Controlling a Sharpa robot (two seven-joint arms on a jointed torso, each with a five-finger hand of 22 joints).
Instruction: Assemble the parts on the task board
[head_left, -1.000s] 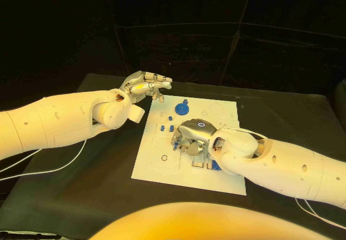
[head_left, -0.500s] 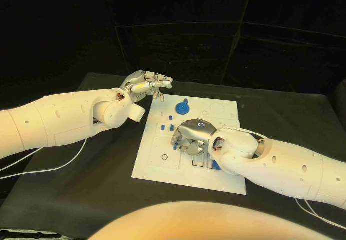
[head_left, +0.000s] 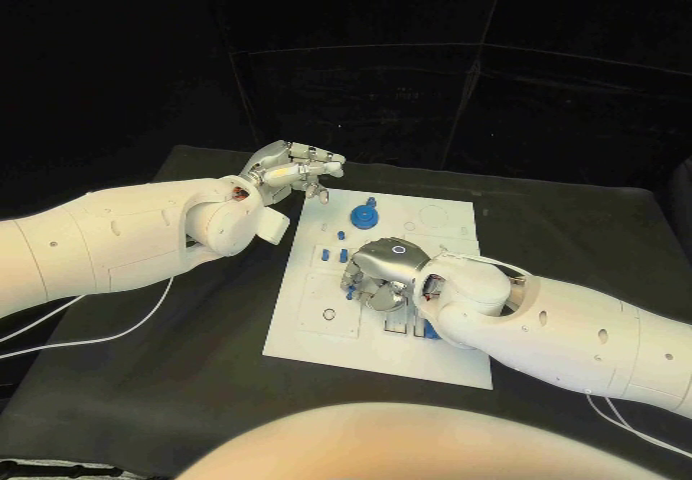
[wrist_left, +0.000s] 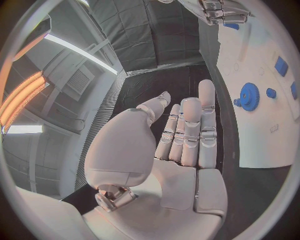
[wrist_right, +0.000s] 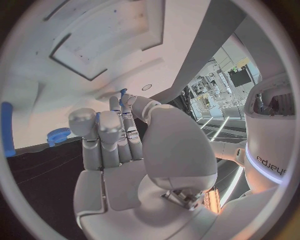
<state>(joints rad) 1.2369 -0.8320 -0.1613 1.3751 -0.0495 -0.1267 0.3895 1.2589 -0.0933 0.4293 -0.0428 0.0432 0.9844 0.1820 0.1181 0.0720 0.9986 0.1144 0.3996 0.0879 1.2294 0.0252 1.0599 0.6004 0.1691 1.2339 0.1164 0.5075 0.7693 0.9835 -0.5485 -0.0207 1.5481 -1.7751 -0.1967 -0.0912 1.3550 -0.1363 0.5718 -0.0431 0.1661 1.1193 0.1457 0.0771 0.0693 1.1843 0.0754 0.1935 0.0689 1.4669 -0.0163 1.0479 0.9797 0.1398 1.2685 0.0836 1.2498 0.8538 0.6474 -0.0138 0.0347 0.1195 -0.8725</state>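
My right hand (head_left: 387, 272) pinches a small blue part (wrist_right: 123, 93) directly over mid-frame task board (head_left: 433, 360); left hand (head_left: 293, 168), fingers apart, hovers empty upper left.

Desk (head_left: 173, 390): black, matte, no pattern.
Task board (head_left: 325, 340): white plate, faint thin grey outlines of recesses and holes on its face.
Blue gear (head_left: 366, 215): saturated blue, toothed rim; same blue in the left wrist view (wrist_left: 250, 96).
Small blue parts (head_left: 326, 256): blue, plain, near the board's middle; more blue pieces beside the right hand.
Left hand (head_left: 293, 170): silver metal, darker seams between segments.
Right hand (head_left: 384, 274): silver shell with a small blue ring mark on its back.
Arms (head_left: 101, 245): white, glossy, small dark dots; a red-orange spot at the left wrist.
Cables (head_left: 87, 335): white.
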